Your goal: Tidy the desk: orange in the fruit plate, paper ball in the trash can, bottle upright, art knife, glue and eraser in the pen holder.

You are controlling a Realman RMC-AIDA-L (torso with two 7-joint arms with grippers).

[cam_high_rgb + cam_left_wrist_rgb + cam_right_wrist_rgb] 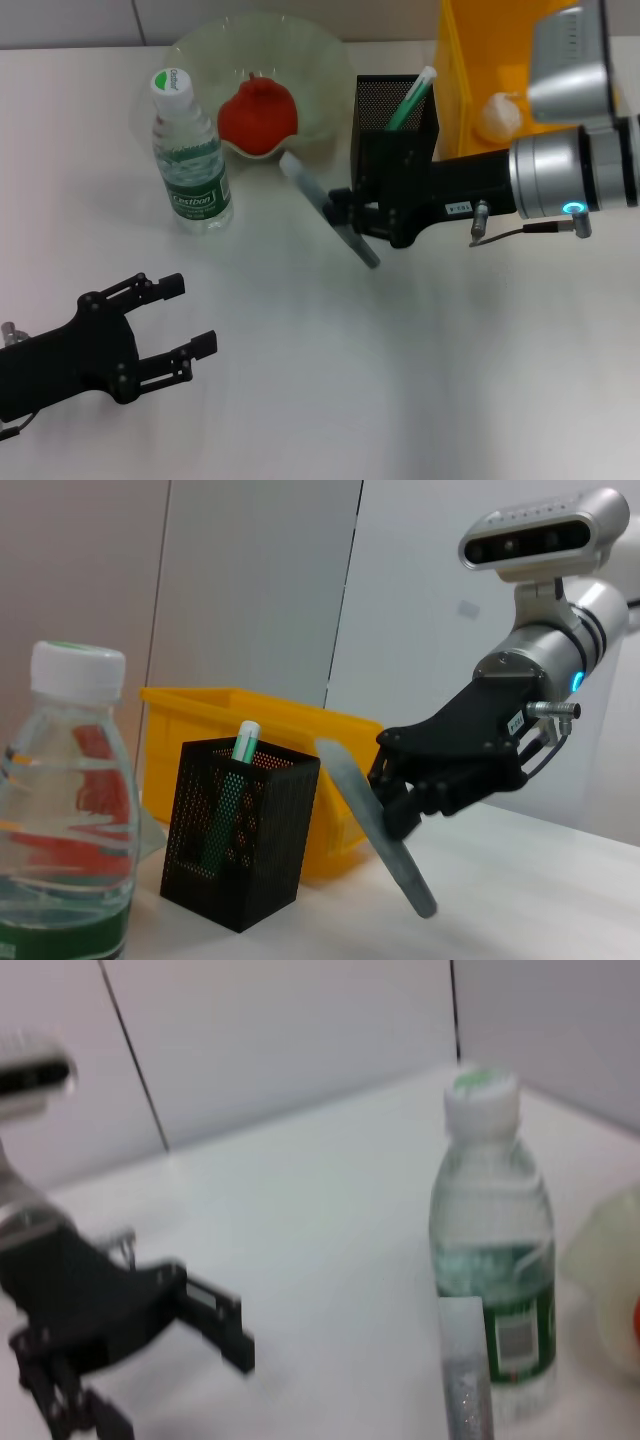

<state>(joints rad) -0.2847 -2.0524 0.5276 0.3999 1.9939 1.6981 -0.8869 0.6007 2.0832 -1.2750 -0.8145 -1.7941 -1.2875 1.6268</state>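
So, right gripper (352, 215) clamped on flat grey art knife (328, 208) mid-frame, tilted, just beside black mesh pen holder (395, 125), probably for drop-in. Left gripper (190, 318) parked lower left, fingers apart.

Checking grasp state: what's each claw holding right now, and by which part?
Right claw grips the art knife around mid-length, both ends sticking out, lifted beside the pen holder. Left claw is open and holds nothing.
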